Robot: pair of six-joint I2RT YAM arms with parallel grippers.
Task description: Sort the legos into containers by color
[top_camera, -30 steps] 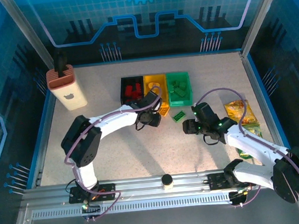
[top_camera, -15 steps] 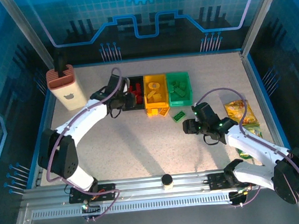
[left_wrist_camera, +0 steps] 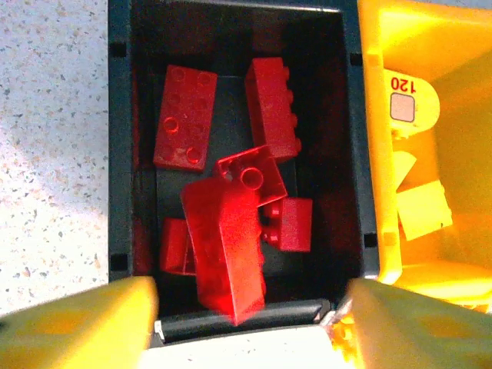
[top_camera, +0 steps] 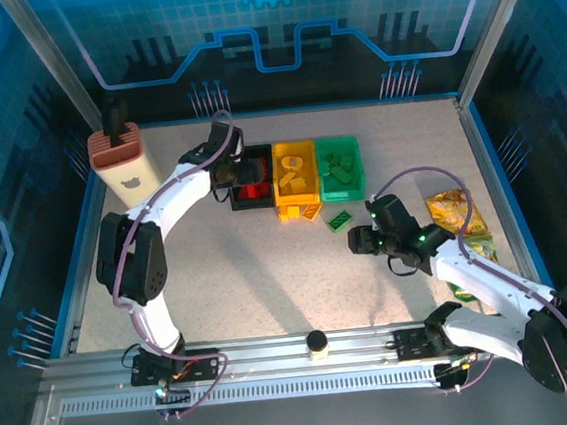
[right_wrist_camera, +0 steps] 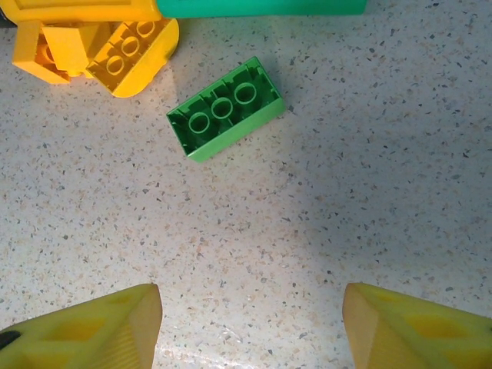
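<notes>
My left gripper (top_camera: 231, 169) hangs open over the black bin (top_camera: 258, 202). In the left wrist view a blurred red brick (left_wrist_camera: 227, 250) is falling from the spread fingers, tilted above several red bricks (left_wrist_camera: 184, 115) in the black bin (left_wrist_camera: 119, 154). The yellow bin (top_camera: 298, 209) and green bin (top_camera: 342, 189) stand to its right, each holding bricks of its own colour. A green brick (top_camera: 340, 220) (right_wrist_camera: 225, 117) lies on the table in front of them. Two yellow bricks (right_wrist_camera: 134, 61) lie by the yellow bin's front. My right gripper (top_camera: 358, 239) (right_wrist_camera: 250, 323) is open and empty just short of the green brick.
A tall beige holder (top_camera: 126, 167) stands at the back left. Yellow and green snack packets (top_camera: 454, 214) lie at the right, beside my right arm. A small round object (top_camera: 318, 345) sits on the front rail.
My left arm swung from in front of the yellow bin leftward and back to over the black bin. The red brick now falls from its open fingers. The right arm stayed put.
</notes>
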